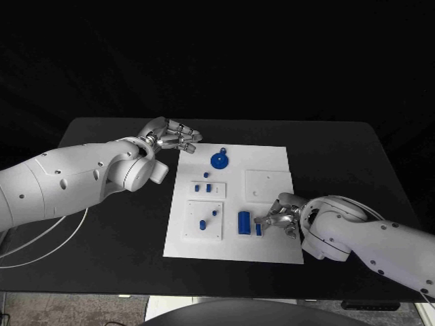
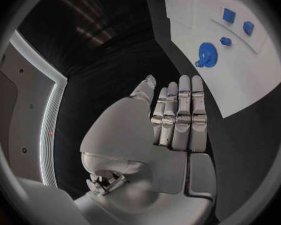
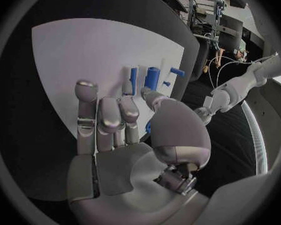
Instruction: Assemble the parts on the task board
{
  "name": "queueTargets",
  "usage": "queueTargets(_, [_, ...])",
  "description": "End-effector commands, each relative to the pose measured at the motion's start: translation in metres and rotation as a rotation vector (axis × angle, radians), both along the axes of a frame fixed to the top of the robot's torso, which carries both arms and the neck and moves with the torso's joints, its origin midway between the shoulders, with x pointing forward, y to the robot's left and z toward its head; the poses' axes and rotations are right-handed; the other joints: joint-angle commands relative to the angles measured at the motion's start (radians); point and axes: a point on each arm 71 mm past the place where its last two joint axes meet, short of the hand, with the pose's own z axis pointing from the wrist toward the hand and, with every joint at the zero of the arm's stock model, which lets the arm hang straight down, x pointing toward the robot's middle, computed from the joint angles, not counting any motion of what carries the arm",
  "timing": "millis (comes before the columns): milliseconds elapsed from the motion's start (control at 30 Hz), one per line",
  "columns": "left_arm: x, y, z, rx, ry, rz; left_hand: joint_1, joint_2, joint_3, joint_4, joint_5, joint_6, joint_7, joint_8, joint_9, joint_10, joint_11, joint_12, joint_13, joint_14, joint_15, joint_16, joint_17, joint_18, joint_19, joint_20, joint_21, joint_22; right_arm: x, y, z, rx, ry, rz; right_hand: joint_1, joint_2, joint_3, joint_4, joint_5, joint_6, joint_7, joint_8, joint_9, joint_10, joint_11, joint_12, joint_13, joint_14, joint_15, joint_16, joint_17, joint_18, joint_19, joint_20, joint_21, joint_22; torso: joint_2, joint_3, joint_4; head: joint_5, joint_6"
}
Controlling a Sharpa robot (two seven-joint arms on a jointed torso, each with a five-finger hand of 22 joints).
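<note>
My right hand [image 1: 281,219] hung low over the near right part of the task board [image 1: 272,159], fingers half curled and holding nothing, fingertips just beside a small blue part [image 1: 259,229] and a blue cylinder [image 1: 244,221]. My left hand [image 1: 170,135] hovered flat and empty at the board's far left corner, fingers straight and together, near the round blue part [image 1: 219,161].

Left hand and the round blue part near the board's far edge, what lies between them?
In the head view, only a bare strip of the white task board separates the left hand from the round blue part; the left wrist view agrees.
</note>
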Motion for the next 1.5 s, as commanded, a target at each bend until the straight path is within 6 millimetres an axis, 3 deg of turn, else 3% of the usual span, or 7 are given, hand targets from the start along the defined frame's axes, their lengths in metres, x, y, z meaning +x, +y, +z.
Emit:
queueTargets(33, [0.0, -0.002, 0.001, -0.008, 0.003, -0.01, 0.004, 0.01, 0.001, 0.006, 0.005, -0.008, 0.001, -0.001, 0.001, -0.006, -0.001, 0.005, 0.001, -0.003, 0.006, -0.002, 0.002, -0.011, 0.008, -0.001, 0.006, -0.003, 0.001, 0.0, 0.001, 0.026, -0.016, 0.005, 0.027, 0.035, 0.008, -0.038, -0.005, -0.004, 0.0, -0.003, -0.002, 0.003, -0.002, -0.006, 0.001, 0.002, -0.005, -0.005, 0.001, -0.017, 0.04, -0.007, -0.004, 0.063, 0.0, 0.0004, -0.0004, 0.0, 0.0])
queueTargets(233, [0.0, -0.002, 0.0, -0.007, 0.004, -0.009, 0.004, 0.01, 0.001, 0.006, 0.005, -0.008, 0.001, -0.001, 0.001, -0.006, -0.001, 0.005, 0.001, -0.003, 0.006, -0.002, 0.002, -0.011, 0.008, -0.001, 0.006, -0.003, 0.002, -0.001, -0.001, 0.029, -0.011, 0.006, 0.063, 0.094, 0.034, -0.159, -0.005, -0.016, 0.002, -0.002, -0.001, 0.003, 0.0, -0.008, 0.002, 0.002, -0.004, -0.007, 0.0, -0.019, 0.039, -0.006, -0.009, 0.063, 0.0, 0.0006, -0.0007, -0.002, 0.001])
queueTargets(333, [0.0, -0.002, 0.0, -0.007, 0.004, -0.009, 0.004, 0.01, 0.001, 0.006, 0.005, -0.008, 0.001, -0.001, 0.001, -0.006, -0.001, 0.005, 0.001, -0.003, 0.006, -0.002, 0.002, -0.011, 0.008, -0.001, 0.006, -0.003, 0.003, -0.001, -0.002, 0.027, -0.008, 0.005, 0.033, 0.113, 0.047, -0.22, -0.004, -0.017, 0.005, -0.001, 0.002, 0.004, 0.0, -0.008, 0.003, 0.003, -0.002, -0.007, 0.002, -0.018, 0.039, -0.005, -0.007, 0.064, 0.0, 0.0008, -0.0005, -0.003, 0.0])
queueTargets(467, [0.0, -0.002, 0.0, -0.007, 0.005, -0.009, 0.004, 0.01, 0.001, 0.006, 0.005, -0.008, 0.001, -0.001, 0.001, -0.006, -0.001, 0.005, 0.001, -0.003, 0.006, -0.002, 0.002, -0.011, 0.008, -0.001, 0.006, -0.003, 0.004, 0.0, -0.003, 0.022, -0.007, 0.003, 0.01, 0.127, 0.049, -0.253, -0.005, -0.015, 0.002, -0.001, 0.008, 0.007, 0.001, -0.006, 0.005, 0.003, -0.003, -0.006, 0.003, -0.019, 0.04, -0.005, -0.004, 0.064, 0.0, 0.0007, -0.0006, -0.006, 0.0])
queueTargets(1300, [0.0, -0.001, 0.0, -0.006, 0.006, -0.008, 0.004, 0.01, 0.001, 0.006, 0.005, -0.008, 0.001, -0.001, 0.001, -0.006, -0.001, 0.005, 0.001, -0.003, 0.006, -0.002, 0.002, -0.011, 0.008, -0.001, 0.006, -0.003, -0.002, -0.003, -0.021, -0.041, 0.019, 0.017, -0.014, 0.137, 0.062, -0.288, -0.004, -0.012, 0.002, -0.001, 0.025, 0.009, 0.001, -0.004, 0.006, 0.004, -0.001, -0.004, 0.004, -0.018, 0.039, -0.002, 0.0, 0.065, 0.0, 0.0003, -0.0002, -0.013, -0.006])
queueTargets(1400, [0.0, -0.001, 0.0, -0.005, 0.006, -0.008, 0.006, 0.009, 0.003, 0.008, 0.006, -0.007, 0.001, -0.001, 0.001, -0.006, -0.002, 0.005, 0.001, -0.003, 0.006, -0.002, 0.002, -0.011, 0.009, -0.001, 0.008, -0.005, -0.001, -0.004, -0.02, -0.03, 0.01, 0.008, -0.029, 0.121, 0.061, -0.275, 0.0, -0.013, -0.001, -0.002, 0.029, 0.009, 0.0, -0.004, 0.005, 0.004, -0.001, -0.005, 0.001, -0.016, 0.039, -0.001, 0.0, 0.064, 0.0, 0.0009, -0.0005, -0.014, -0.005])
queueTargets(1500, [0.0, -0.001, 0.0, -0.005, 0.005, -0.007, 0.006, 0.009, 0.003, 0.008, 0.006, -0.007, 0.001, -0.001, 0.001, -0.006, -0.002, 0.005, 0.001, -0.003, 0.006, -0.002, 0.002, -0.011, 0.009, -0.001, 0.008, -0.005, -0.001, -0.006, -0.02, -0.009, 0.01, -0.004, -0.051, 0.08, 0.033, -0.231, 0.002, -0.009, -0.003, -0.002, 0.037, 0.006, 0.001, -0.008, 0.002, 0.003, -0.001, -0.009, -0.003, -0.014, 0.039, -0.001, -0.006, 0.062, 0.0, 0.0013, -0.0007, -0.015, -0.002])
